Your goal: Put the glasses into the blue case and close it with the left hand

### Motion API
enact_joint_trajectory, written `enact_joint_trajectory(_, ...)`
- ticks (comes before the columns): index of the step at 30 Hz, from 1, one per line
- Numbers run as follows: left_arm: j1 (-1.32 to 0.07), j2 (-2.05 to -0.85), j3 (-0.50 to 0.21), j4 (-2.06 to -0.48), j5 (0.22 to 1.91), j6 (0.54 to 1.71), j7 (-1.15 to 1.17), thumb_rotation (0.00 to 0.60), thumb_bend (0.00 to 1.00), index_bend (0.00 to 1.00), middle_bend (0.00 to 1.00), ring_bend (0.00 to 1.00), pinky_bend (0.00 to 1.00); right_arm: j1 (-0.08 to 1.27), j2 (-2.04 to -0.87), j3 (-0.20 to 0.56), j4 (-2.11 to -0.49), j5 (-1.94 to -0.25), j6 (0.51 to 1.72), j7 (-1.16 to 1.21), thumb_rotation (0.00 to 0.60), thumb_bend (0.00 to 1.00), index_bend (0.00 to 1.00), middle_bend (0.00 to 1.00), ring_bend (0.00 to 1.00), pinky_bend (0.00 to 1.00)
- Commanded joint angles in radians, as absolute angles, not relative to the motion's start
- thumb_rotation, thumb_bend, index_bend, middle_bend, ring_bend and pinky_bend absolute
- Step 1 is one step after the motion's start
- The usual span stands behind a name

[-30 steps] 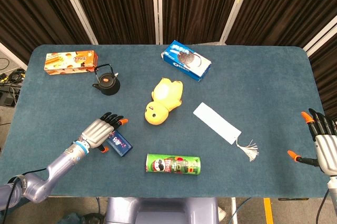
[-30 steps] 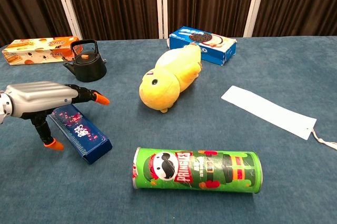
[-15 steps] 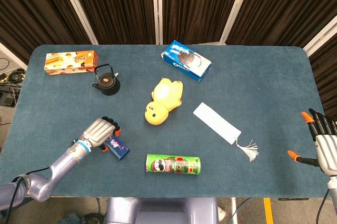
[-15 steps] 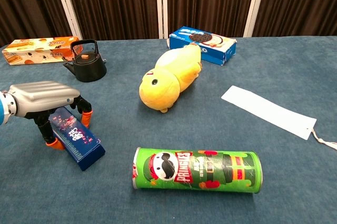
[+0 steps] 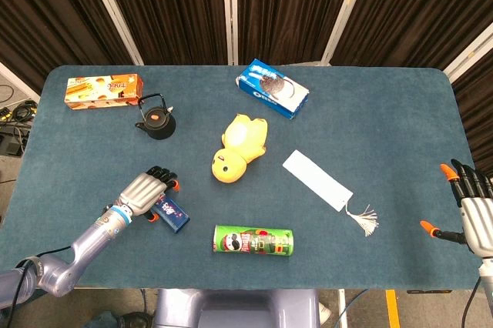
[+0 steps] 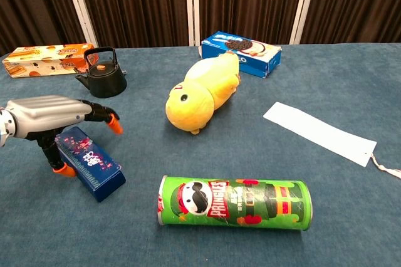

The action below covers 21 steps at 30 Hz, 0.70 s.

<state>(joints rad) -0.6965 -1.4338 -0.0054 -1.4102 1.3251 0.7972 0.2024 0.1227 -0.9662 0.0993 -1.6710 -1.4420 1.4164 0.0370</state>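
1. While the left hand (image 6: pixel 47 116) arches over the blue case (image 6: pixel 93 164) near the table's (image 5: pixel 370 112) front-left edge, its fingers (image 6: pixel 103 115) are spread above the lid and its thumb stands beside the case's near end; no firm hold shows
2. Glasses are nowhere visible, and the case looks shut, so the closing appears already done
3. To finish well, the open hand should lift away without sliding the case toward the Pringles can (image 6: pixel 235 202)
4. Far off, the right hand (image 5: pixel 470 209) hangs open-fingered, holding nothing
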Motion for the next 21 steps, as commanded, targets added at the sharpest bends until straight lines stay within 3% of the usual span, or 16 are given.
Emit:
enact_joint_trajectory(1,-0.689,-1.413,-0.01,-1.431,1.336,0.823,0.195,0.6,0.0,0.07,0.0,0.0,0.0,0.122,-0.965,0.099,-1.672,-1.445,1.419,0.039,0.6,0.0,0.0,0.0,0.0,0.0)
enact_joint_trajectory(8,-0.63,-1.301,-0.044,-1.548,1.366,0.977,0.14,0.6,0.0,0.04,0.0,0.0,0.0,0.117,-0.958,0.097,-1.68,-1.462,1.435,0.048,0.6,0.0,0.0,0.0,0.0,0.0)
enact_joint_trajectory(21,-0.326,-1.08,-0.038,-1.856,1.322,1.455,0.26,0.6,0.0,0.0,0.0,0.0,0.0,0.108,-0.938,0.097,-1.709,-1.518,1.483,0.074,0.6,0.0,0.0,0.0,0.0,0.0)
